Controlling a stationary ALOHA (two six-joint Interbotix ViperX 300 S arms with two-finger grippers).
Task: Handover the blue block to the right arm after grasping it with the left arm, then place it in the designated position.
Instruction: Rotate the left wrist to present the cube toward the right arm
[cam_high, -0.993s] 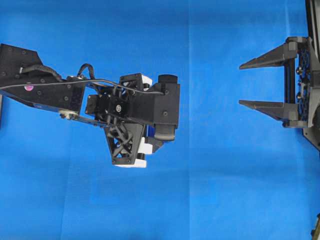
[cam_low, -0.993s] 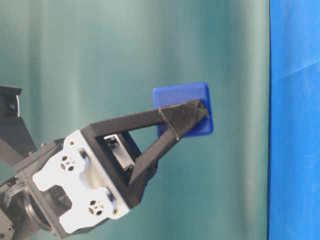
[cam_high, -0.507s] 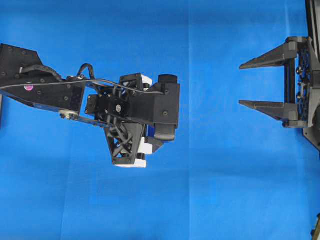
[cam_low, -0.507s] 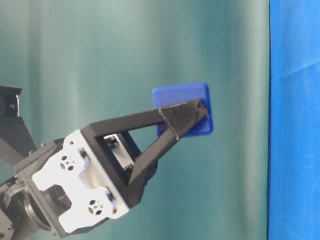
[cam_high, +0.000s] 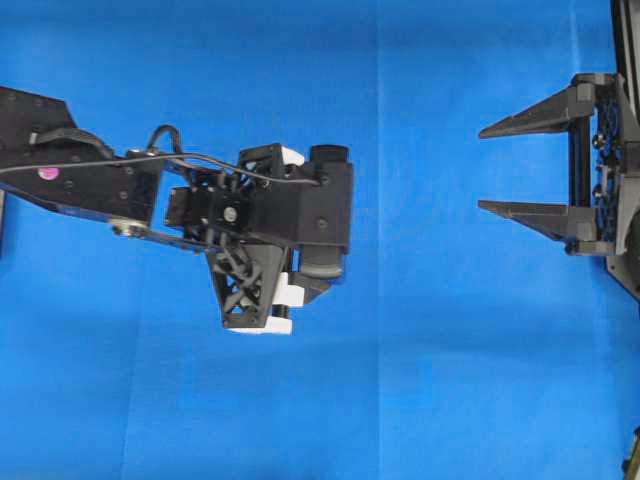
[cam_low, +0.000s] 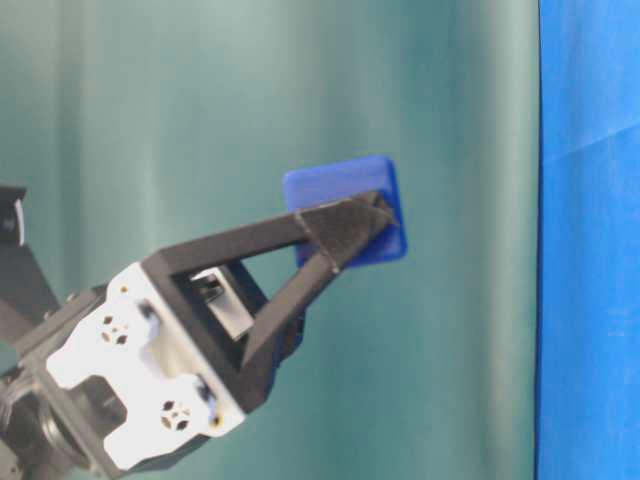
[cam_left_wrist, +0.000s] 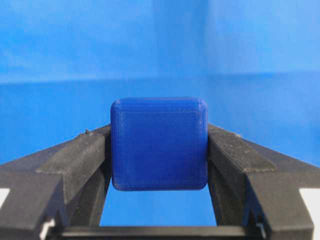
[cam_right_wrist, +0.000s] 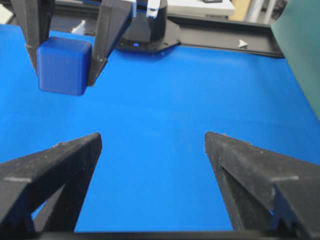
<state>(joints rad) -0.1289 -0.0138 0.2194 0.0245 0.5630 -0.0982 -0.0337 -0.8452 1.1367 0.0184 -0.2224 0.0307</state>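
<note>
The blue block (cam_left_wrist: 159, 144) is a small dark-blue cube clamped between the two black fingers of my left gripper (cam_left_wrist: 159, 135). It hangs in the air above the blue cloth (cam_high: 420, 350). In the table-level view the block (cam_low: 335, 185) sits at the fingertips (cam_low: 340, 225). From overhead the left arm's wrist (cam_high: 290, 215) hides it. My right gripper (cam_high: 482, 168) is at the right edge, open and empty, pointing left toward the left arm. In the right wrist view the block (cam_right_wrist: 65, 65) shows ahead at the upper left, far beyond my right gripper (cam_right_wrist: 152, 137).
Blue cloth covers the table. A teal-green backdrop (cam_low: 200, 100) fills the table-level view. A black frame (cam_right_wrist: 225, 42) runs along the far table edge behind the left arm's base. A wide gap of cloth separates the two grippers.
The left arm has shifted slightly, carrying the block a little left and up in the table-level view. The right gripper has not moved.
</note>
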